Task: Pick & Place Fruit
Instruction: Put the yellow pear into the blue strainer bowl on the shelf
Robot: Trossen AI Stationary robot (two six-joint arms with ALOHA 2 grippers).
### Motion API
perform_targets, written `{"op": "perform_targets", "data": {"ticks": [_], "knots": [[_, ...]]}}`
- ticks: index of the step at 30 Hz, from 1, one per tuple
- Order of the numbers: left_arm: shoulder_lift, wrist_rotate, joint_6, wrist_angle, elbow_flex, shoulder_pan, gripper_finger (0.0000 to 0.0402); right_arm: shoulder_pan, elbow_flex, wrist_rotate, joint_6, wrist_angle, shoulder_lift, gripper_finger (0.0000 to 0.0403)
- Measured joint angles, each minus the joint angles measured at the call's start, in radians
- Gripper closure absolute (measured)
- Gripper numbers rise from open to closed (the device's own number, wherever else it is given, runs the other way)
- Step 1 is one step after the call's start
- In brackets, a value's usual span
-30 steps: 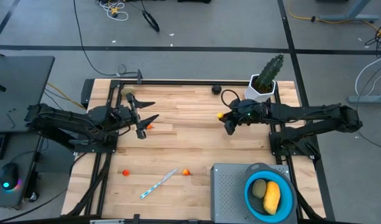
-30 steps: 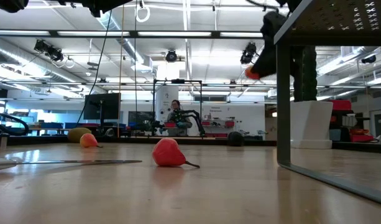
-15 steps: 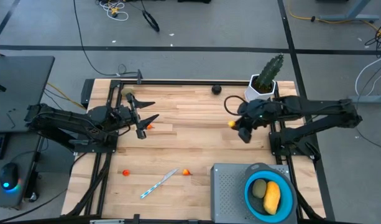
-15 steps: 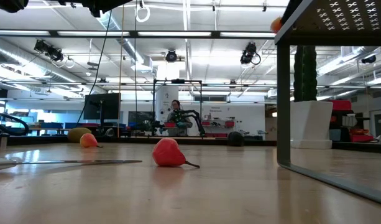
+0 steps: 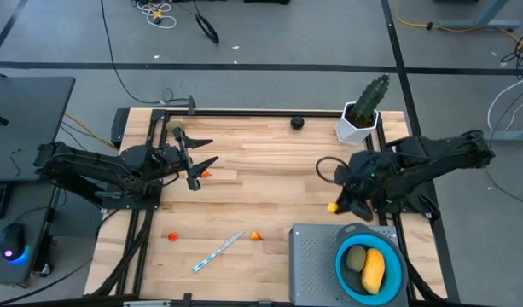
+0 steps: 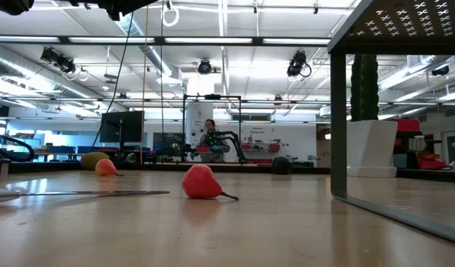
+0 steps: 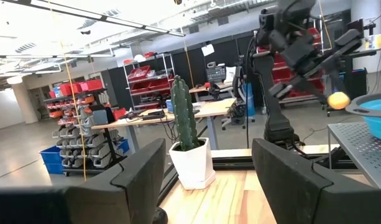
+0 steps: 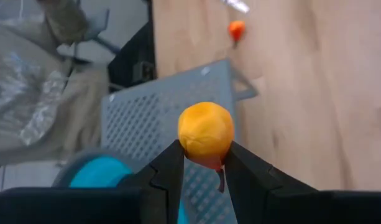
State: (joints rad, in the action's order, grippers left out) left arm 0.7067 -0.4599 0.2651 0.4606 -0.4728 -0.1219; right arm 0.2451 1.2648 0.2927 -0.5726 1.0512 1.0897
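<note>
In the high view my right gripper (image 5: 337, 207) is shut on a small orange-yellow fruit (image 5: 333, 206), just off the far left corner of the grey platform. The blue bowl (image 5: 339, 258) holds the yellow oblong (image 5: 374, 270) and the olive-brown oval (image 5: 356, 258). The black ball (image 5: 297, 122) rests at the far edge. Tiny orange-red pieces lie at three spots on the wood (image 5: 172, 236) (image 5: 256, 235) (image 5: 206, 173). My left gripper (image 5: 212, 151) is open, hovering over the table's left side beside one of those pieces. My right gripper pinches the round orange-yellow fruit (image 8: 206, 132) between its two fingers (image 8: 169, 169), one on each side of its lower half. Most of the fruit stands out past the fingertips. It is lifted clear of the wood.
The bowl sits on a raised grey perforated platform (image 5: 316, 256) at the table's near right corner. A green cactus in a white pot (image 5: 362, 112) stands at the far right corner. A thin white-and-blue stick (image 5: 217, 252) lies near the near edge.
My right gripper has carried the orange-yellow fruit from beside the cactus toward the table's near edge and a little to the right, ending beside the grey platform. It has stayed shut on the fruit and has gone out of the low view.
</note>
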Motion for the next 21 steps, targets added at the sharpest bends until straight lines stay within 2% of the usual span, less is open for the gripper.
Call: {"op": "perform_targets", "data": {"ticks": [12, 21], "knots": [[0.000, 0.000, -0.016, 0.000, 0.000, 0.000, 0.0154, 0.210, 0.000, 0.007, -0.179, -0.006, 0.000, 0.0293], [0.000, 0.000, -0.018, 0.000, 0.000, 0.000, 0.0154, 0.284, 0.000, 0.056, -0.463, 0.038, 0.000, 0.0293]]}}
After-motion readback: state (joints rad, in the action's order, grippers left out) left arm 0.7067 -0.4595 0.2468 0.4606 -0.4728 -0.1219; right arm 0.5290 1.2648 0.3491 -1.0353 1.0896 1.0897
